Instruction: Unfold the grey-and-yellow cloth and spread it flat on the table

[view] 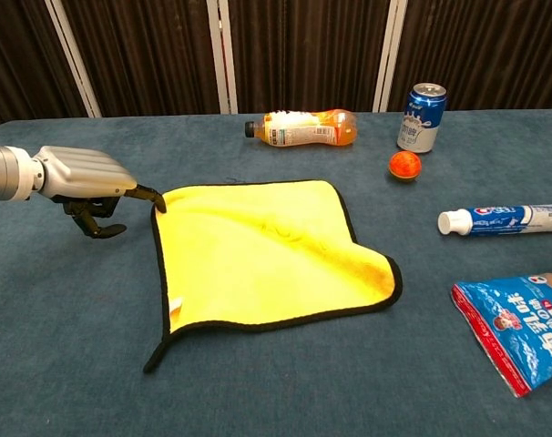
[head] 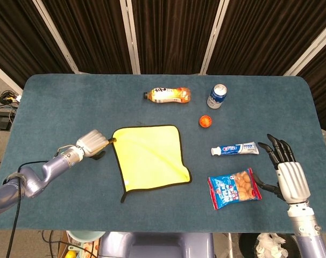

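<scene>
The cloth (head: 149,156) (view: 267,250) lies yellow side up on the blue table (head: 55,102), nearly flat, with a black edge. Its near left corner (view: 158,355) trails out in a thin folded point. My left hand (head: 90,144) (view: 80,177) is at the cloth's far left corner and presses on it with one fingertip, low over the table. My right hand (head: 286,172) hovers far to the right with fingers spread, holding nothing, beside the snack bag.
A drink bottle (head: 167,95) (view: 303,127) lies behind the cloth. To the right are a can (head: 217,96) (view: 422,116), a small orange ball (head: 205,121) (view: 404,165), a toothpaste tube (head: 235,149) (view: 504,219) and a blue snack bag (head: 234,188) (view: 522,328).
</scene>
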